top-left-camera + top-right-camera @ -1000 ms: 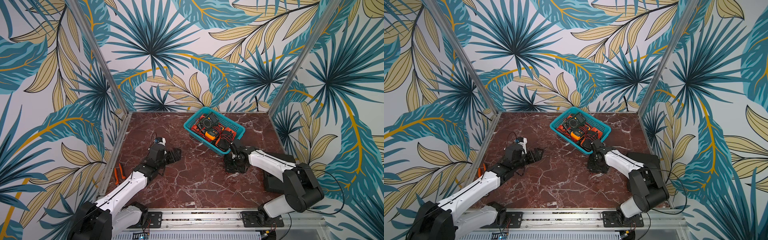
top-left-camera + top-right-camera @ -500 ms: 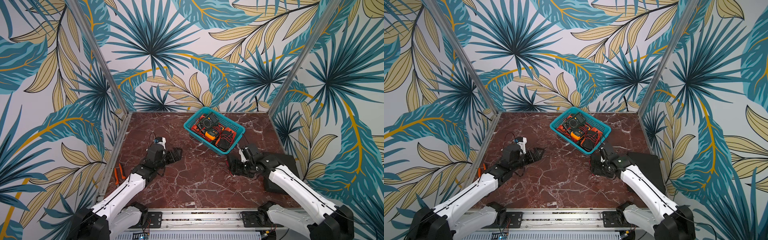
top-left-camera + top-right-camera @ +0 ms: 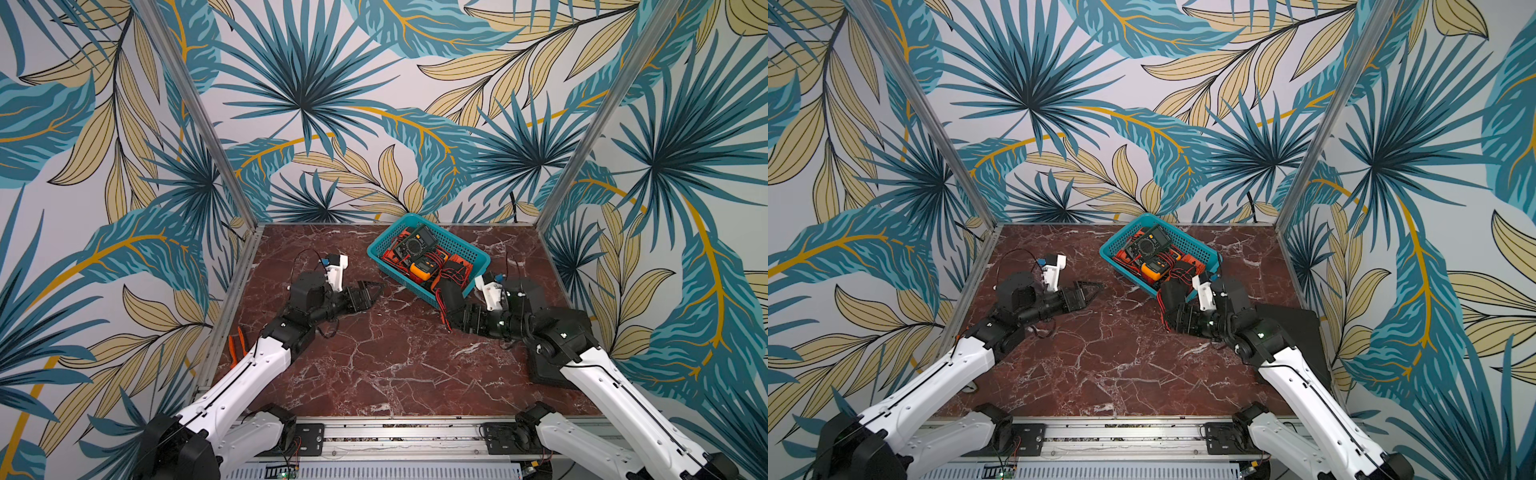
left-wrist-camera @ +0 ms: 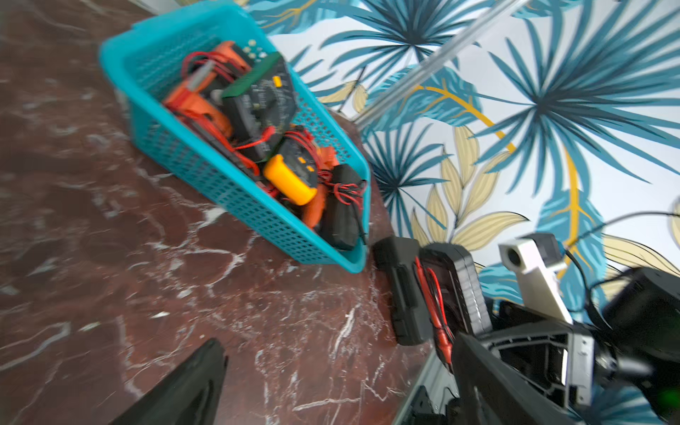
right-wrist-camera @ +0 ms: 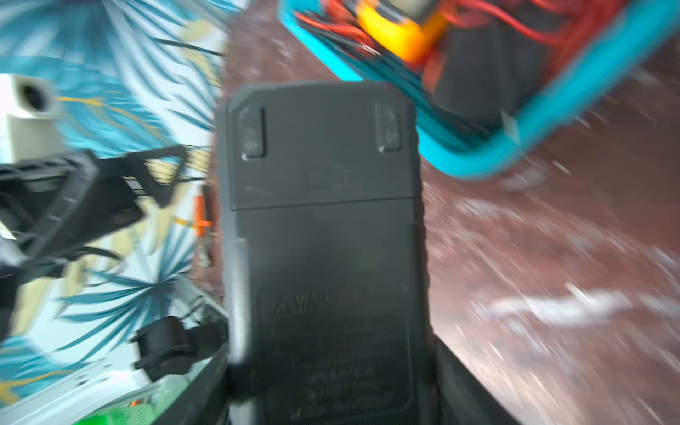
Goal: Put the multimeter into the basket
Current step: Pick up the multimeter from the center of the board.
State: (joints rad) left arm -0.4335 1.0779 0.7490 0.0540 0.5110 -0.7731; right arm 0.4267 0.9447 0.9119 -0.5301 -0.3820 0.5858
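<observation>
You are looking into a booth whose walls carry tropical leaf wallpaper [image 3: 303,104] in teal and tan, with bare aluminium posts [image 3: 199,112] at the back corners. At the far left lies an orange-handled hand tool [image 3: 235,347]. The red-brown marble-patterned bench [image 3: 395,353] is glossy and veined with white. Your left pincer [image 3: 374,293] hangs low over it, jaws spread wide with nothing between them. To its right, toward the back wall, the teal perforated plastic basket [image 3: 395,272] sits askew, holding several meters and red leads, an orange-cased meter [image 3: 424,266] among them. Your right pincer [image 3: 455,309] is clamped on the black rectangular multimeter [image 3: 451,295], whose back faces the wrist camera. The meter is just beside the basket's near corner, outside it. A black case [image 3: 544,374] lies at the bench's right edge, under that arm.
</observation>
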